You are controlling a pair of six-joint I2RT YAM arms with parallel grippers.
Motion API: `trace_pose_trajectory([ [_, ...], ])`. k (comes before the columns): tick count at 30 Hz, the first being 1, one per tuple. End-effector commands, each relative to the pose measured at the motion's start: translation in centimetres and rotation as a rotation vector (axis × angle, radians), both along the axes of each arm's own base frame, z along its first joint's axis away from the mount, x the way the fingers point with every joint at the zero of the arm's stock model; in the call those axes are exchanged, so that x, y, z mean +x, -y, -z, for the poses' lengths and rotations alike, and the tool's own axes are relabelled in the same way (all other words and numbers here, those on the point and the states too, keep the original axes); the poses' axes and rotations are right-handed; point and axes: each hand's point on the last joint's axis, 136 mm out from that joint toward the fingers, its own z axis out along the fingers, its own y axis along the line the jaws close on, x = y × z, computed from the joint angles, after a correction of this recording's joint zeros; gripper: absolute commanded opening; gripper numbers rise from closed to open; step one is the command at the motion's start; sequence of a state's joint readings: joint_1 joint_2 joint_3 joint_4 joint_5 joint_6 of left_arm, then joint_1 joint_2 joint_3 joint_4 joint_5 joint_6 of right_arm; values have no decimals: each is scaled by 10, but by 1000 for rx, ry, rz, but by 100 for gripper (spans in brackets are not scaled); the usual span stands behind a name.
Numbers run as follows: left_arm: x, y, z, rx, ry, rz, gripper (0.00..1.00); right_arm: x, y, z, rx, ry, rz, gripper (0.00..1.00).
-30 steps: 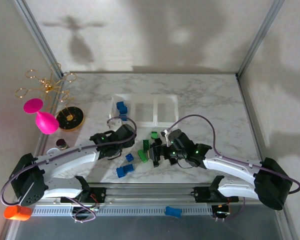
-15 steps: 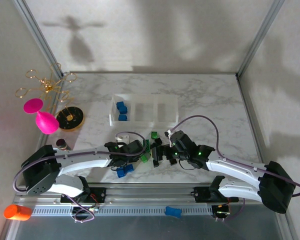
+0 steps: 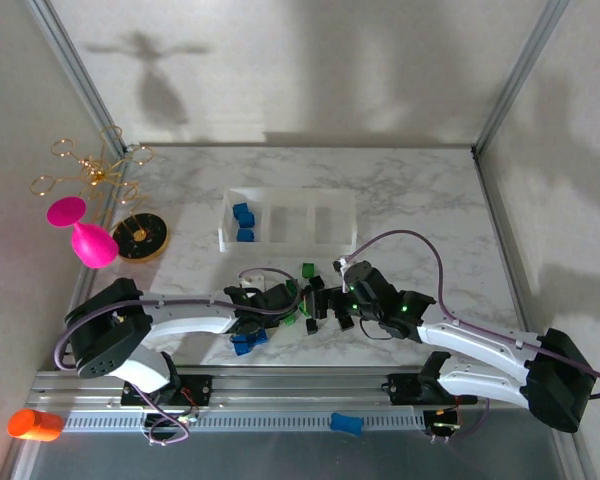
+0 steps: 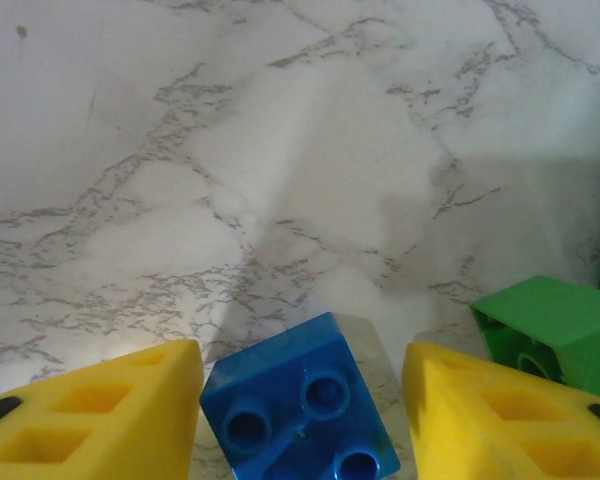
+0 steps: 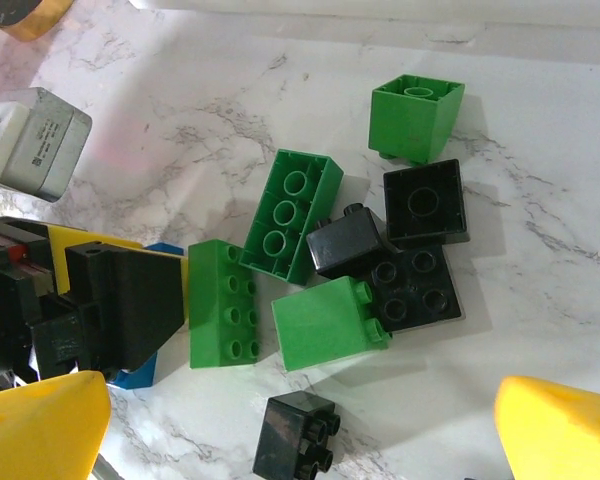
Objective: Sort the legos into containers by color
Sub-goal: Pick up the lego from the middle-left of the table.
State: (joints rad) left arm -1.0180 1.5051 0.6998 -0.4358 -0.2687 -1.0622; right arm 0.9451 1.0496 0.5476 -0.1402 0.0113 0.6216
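I've two blue legos in the containers — the rest (green, black, blue) wait by the tabletop's near edge. Left claw open astride one, right claw open.

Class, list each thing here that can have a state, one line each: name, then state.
left pincer: open, straddling a blue brick.
right pincer: open above green and black bricks.
blue brick: studs up, on the table.
containers: left compartment holds two blue bricks.
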Motion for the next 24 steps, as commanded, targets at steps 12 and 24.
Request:
trace_pose_trajectory([
  [12,2,1,6,-1,10,-29,41,-1,3,3,-11,10,12,99],
  [24,8,3,-13,-39,56,-50,37,1,-4,-7,26,13,2,99],
])
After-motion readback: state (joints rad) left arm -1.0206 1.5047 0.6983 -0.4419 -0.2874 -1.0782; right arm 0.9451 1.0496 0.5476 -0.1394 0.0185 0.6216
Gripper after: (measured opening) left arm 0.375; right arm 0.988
